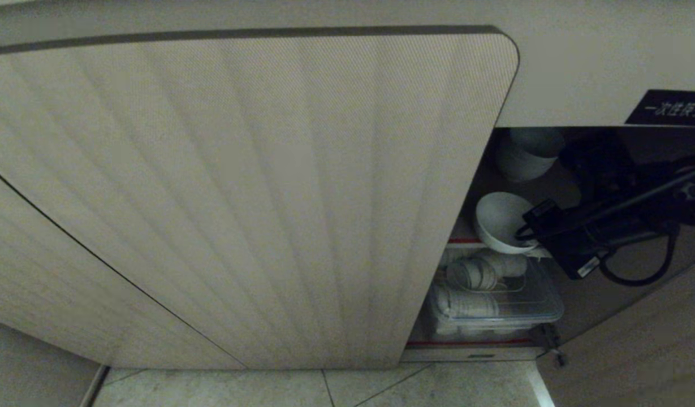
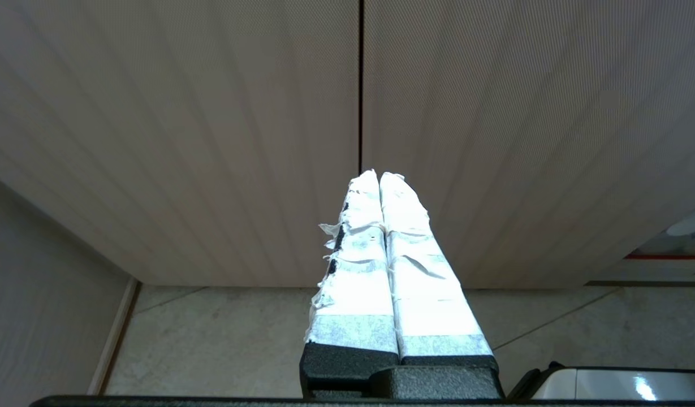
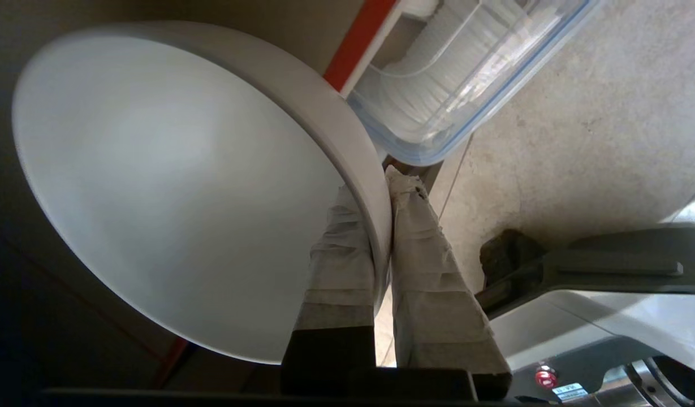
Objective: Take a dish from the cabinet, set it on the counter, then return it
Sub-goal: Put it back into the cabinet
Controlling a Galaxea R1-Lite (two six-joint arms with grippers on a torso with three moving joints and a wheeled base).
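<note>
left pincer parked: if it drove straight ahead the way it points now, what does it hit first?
Probably the cabinet: the shut left pincer aims at the ribbed door fronts, roughly at the dark seam between two doors. Nothing shows in between, though the gap is hard to judge.

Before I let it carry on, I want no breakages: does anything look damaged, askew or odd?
Nothing looks broken. The round white ceramic bowl hangs tilted at the cabinet opening, pinched by its rim alone in the right tool. The white tape on the left tool is frayed and peeling.
</note>
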